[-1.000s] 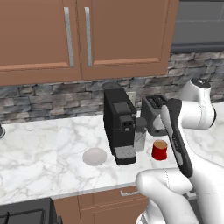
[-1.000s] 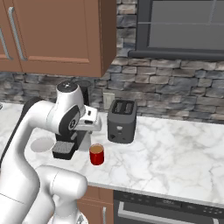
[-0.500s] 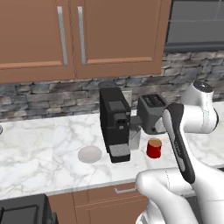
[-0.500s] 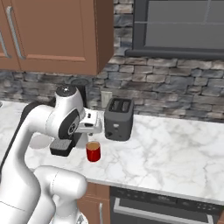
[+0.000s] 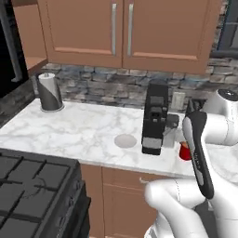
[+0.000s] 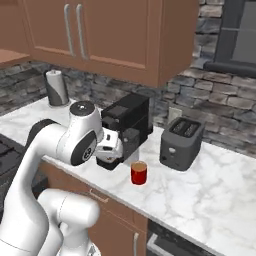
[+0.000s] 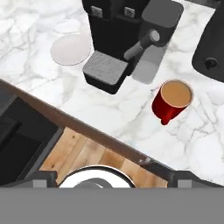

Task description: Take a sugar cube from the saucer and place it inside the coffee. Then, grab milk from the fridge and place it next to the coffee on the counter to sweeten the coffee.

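In your left base view you have one saucer [image 5: 125,141], flat and pale, on the counter [image 5: 83,130] left of one coffee machine [image 5: 155,118].

Your right base view gives one red coffee [image 6: 139,173] and one toaster [image 6: 181,143].

In your hand view the coffee [image 7: 173,101] brims brown; the gripper stands wide open, empty.

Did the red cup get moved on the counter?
No. The cup sits in front of the toaster, right of the coffee machine, as before; only the camera moved.
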You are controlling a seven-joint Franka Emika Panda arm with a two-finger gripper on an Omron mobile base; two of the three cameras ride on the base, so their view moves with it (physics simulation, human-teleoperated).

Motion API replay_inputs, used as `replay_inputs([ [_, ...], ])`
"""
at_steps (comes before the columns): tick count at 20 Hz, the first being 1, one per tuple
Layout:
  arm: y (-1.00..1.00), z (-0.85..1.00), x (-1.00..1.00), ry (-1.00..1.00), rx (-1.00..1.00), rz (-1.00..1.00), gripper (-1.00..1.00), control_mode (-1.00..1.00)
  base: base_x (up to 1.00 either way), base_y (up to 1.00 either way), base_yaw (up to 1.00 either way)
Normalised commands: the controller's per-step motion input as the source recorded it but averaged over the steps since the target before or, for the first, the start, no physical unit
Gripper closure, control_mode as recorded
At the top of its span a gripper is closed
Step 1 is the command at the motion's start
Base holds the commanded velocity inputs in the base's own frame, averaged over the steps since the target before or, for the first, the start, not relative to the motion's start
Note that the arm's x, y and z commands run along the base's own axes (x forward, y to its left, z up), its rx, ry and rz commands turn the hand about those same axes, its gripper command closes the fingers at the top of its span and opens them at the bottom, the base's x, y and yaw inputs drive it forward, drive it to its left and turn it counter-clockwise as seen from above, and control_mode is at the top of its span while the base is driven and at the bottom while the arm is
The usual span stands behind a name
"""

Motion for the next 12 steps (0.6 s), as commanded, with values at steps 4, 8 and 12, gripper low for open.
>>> replay_inputs([
  [4,0.0,0.0,0.0,0.0,0.0,0.0,-1.0,1.0,-0.18,-0.08,1.0],
  [8,0.0,0.0,0.0,0.0,0.0,0.0,-1.0,1.0,-0.07,0.0,1.0],
  [12,0.0,0.0,0.0,0.0,0.0,0.0,-1.0,1.0,-0.07,0.0,1.0],
])
